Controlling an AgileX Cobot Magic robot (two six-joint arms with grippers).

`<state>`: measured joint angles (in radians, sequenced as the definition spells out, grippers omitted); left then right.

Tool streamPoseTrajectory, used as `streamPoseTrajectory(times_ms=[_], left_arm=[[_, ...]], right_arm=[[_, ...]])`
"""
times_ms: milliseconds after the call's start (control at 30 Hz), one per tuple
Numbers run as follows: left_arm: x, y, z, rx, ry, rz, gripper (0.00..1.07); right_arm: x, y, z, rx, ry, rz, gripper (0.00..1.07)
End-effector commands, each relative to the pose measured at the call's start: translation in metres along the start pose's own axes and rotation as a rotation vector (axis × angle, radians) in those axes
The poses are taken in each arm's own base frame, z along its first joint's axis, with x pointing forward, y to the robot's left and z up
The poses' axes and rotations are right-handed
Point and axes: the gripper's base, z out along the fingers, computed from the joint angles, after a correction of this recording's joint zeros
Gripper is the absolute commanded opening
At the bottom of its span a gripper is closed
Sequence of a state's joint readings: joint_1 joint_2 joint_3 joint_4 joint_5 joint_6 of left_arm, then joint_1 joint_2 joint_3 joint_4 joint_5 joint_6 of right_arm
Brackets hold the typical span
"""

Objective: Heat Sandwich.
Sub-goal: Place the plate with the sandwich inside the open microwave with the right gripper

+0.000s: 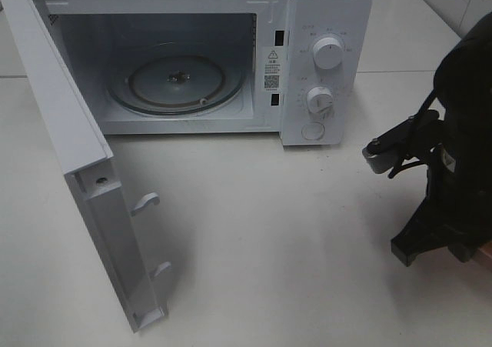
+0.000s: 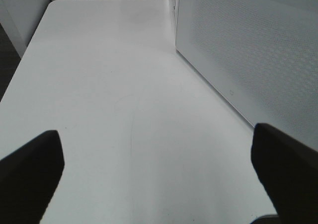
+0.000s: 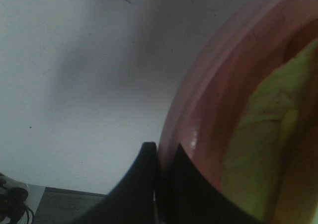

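The sandwich (image 3: 258, 149), pale yellow-green filling between orange-brown bread, lies on a round pink plate (image 3: 208, 90) in the right wrist view. My right gripper (image 3: 158, 152) is shut, its two dark fingers pinching the plate's rim. From the high camera only a pink sliver of the plate (image 1: 485, 255) shows at the right edge, beside my right arm (image 1: 453, 170). The white microwave (image 1: 327, 24) stands at the back with its door (image 1: 84, 170) swung wide open and its glass turntable (image 1: 177, 78) bare. My left gripper (image 2: 159, 169) is open over the white table, holding nothing.
The open door juts toward the front left of the table (image 1: 269, 247). In the left wrist view its perforated outer face (image 2: 258, 50) stands close beside my left gripper. Two knobs (image 1: 328, 53) sit on the microwave's right panel.
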<state>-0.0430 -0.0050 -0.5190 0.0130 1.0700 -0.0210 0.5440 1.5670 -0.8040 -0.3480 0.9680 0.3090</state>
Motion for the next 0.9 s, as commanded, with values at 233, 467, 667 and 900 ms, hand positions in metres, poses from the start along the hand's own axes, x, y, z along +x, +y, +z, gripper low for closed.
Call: streamPoseTrajectory(times_ms=[233, 467, 667, 900], left_arm=[[0.002, 0.0, -0.003, -0.002, -0.021, 0.002, 0.98], [0.002, 0.0, -0.003, -0.002, -0.021, 0.002, 0.98], [0.002, 0.0, -0.003, -0.002, -0.021, 0.002, 0.98], [0.002, 0.0, -0.003, -0.002, -0.021, 0.002, 0.98]], right_arm=[[0.008, 0.031, -0.012, 0.055, -0.019, -0.171, 0.0], [0.014, 0.047, -0.024, 0.072, -0.08, -0.256, 0.0], [0.025, 0.06, -0.043, 0.079, -0.181, -0.336, 0.0], [0.033, 0.066, -0.053, 0.085, -0.226, -0.433, 0.0]])
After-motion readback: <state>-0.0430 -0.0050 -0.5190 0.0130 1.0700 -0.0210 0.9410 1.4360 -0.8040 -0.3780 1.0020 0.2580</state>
